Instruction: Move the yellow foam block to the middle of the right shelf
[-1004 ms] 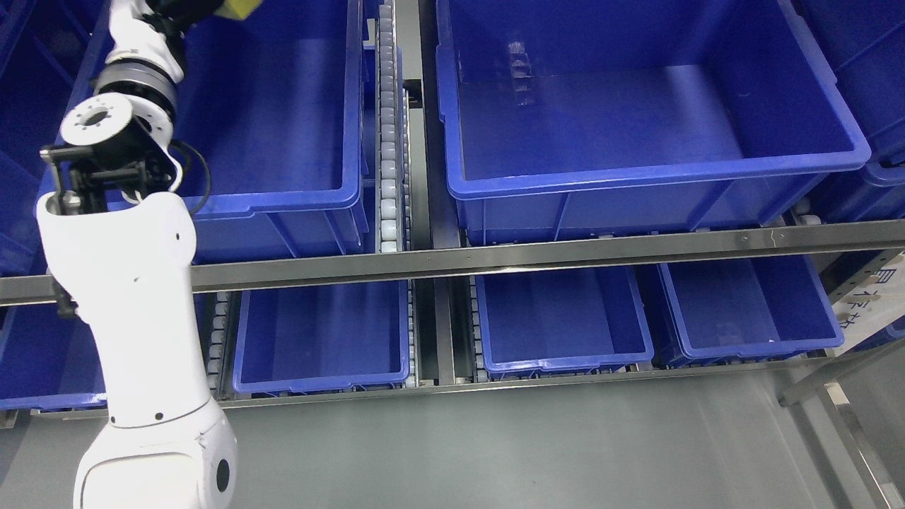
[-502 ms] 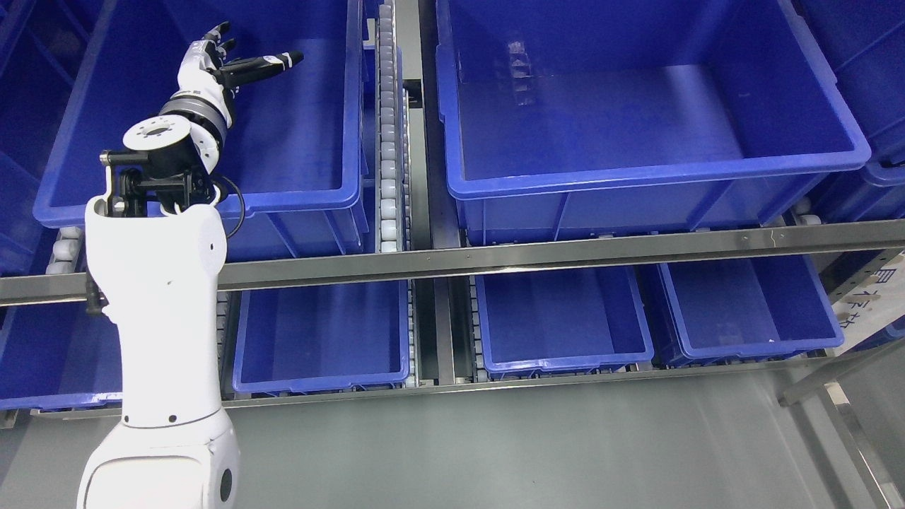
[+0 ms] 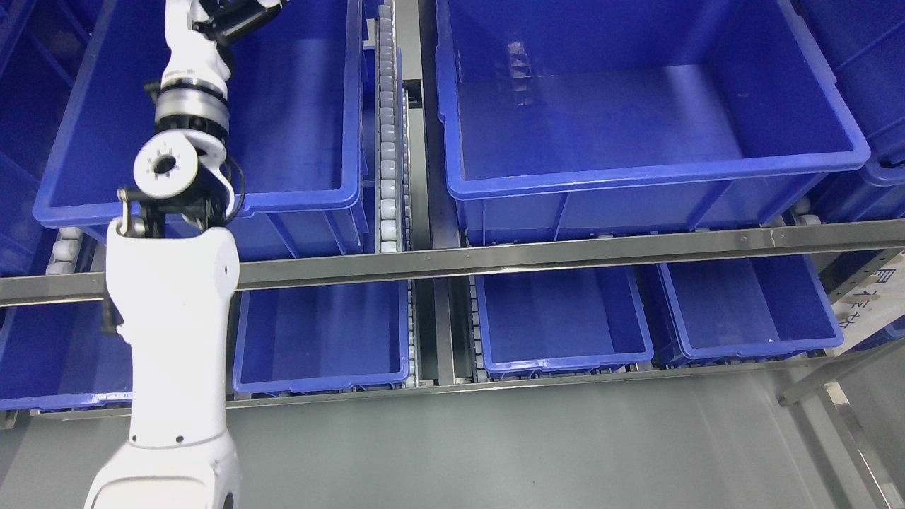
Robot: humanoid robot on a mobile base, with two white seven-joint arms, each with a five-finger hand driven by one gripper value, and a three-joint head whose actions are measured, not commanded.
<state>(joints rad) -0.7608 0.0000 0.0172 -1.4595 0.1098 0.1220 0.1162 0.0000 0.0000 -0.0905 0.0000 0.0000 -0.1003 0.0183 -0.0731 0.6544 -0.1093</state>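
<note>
No yellow foam block shows in the head view. My left arm [image 3: 173,297] rises from the lower left across the steel shelf rail. Its hand [image 3: 237,15] is at the top edge, over the large left blue bin [image 3: 297,201], and is partly cut off by the picture's edge. Nothing yellow shows at the hand. The large right blue bin [image 3: 636,177] on the middle level holds nothing that I can see. My right arm is out of view.
A steel rail [image 3: 565,254] crosses in front of the middle level. A roller track [image 3: 387,141] separates the two large bins. Smaller blue bins [image 3: 322,385] [image 3: 565,364] [image 3: 749,350] sit on the lower level. Grey floor lies below, and a steel frame [image 3: 848,424] stands at lower right.
One second ago a yellow block showed at my left hand at the top edge. Half a second ago the hand was lower, open and empty. Now it is back at the top edge.
</note>
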